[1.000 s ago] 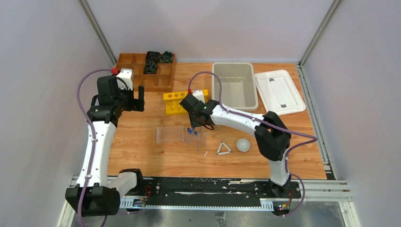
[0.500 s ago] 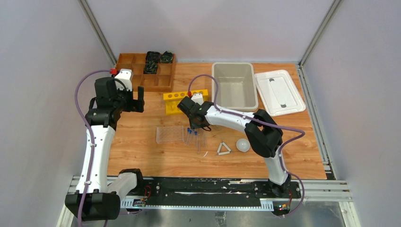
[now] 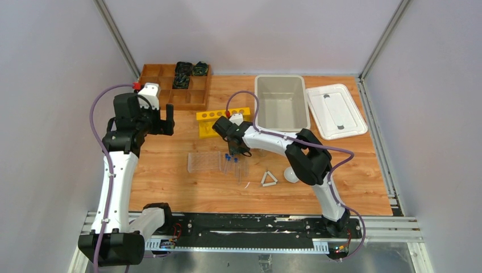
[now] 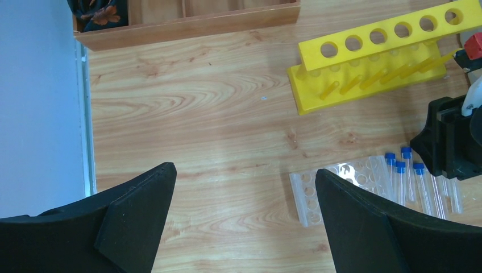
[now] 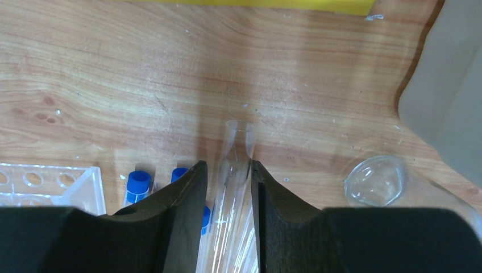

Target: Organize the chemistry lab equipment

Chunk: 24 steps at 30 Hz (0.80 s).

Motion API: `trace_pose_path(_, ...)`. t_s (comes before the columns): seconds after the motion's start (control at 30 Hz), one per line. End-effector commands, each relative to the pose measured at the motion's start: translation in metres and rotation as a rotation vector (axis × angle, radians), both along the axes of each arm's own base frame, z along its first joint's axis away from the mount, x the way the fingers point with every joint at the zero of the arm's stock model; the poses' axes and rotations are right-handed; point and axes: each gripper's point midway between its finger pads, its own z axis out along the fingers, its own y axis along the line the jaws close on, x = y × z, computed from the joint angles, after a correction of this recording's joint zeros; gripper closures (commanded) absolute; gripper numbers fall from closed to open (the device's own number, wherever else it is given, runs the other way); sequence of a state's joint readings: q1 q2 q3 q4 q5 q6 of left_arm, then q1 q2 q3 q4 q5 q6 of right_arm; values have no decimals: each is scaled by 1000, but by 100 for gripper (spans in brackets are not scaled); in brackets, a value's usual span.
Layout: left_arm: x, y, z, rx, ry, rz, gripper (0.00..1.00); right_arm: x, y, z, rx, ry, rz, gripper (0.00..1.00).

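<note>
My right gripper [image 3: 234, 149] [image 5: 227, 165] is closing on a narrow clear glass tube [image 5: 234, 170] with an open lipped end and no cap. It is low over the table, right above the small clear tubes with blue caps [image 3: 229, 161] [image 5: 138, 185]. The clear plastic tube rack [image 3: 203, 161] [image 4: 341, 185] lies just left of them. A small clear glass beaker [image 5: 375, 181] lies to the right of my fingers. The white triangle frame [image 3: 269, 179] and the white round dish [image 3: 290, 176] sit further right, the dish partly hidden by my right arm. My left gripper [image 3: 165, 120] [image 4: 244, 170] is open and empty, raised over bare wood.
A yellow six-hole rack [image 3: 219, 122] [image 4: 375, 54] stands behind the tubes. A wooden compartment tray [image 3: 170, 85] with black items is at the back left. A grey bin [image 3: 280, 122] and its white lid [image 3: 335, 111] are at the back right.
My right arm has swung left, its elbow folding inward, and its gripper has shifted slightly left and back over the tubes. The left arm has barely moved.
</note>
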<state>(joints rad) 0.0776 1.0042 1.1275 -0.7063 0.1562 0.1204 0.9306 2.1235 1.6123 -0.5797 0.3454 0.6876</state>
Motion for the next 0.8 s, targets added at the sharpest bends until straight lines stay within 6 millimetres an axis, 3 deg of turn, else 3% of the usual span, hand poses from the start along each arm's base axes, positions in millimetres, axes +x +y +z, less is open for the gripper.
trace_pose_path(0.0,-2,-2,8,-12,-30,-12,1,11,-5,-5,-19,2,-35,63)
trace_pose_path(0.23,-4,-5,8,-22,-26,-28,1,16,-9,-9,-18,12,-48,72)
trace_pose_path(0.4,-11,-13,11,-40,-17,-67,0,18,2,6,47,17,-48,86)
trace_pose_path(0.53,-17,-18,14,-51,-8,-91,0,19,19,40,153,1,-30,99)
trace_pose_path(0.77,-35,-35,26,-80,-27,-187,0,15,45,125,367,-96,11,100)
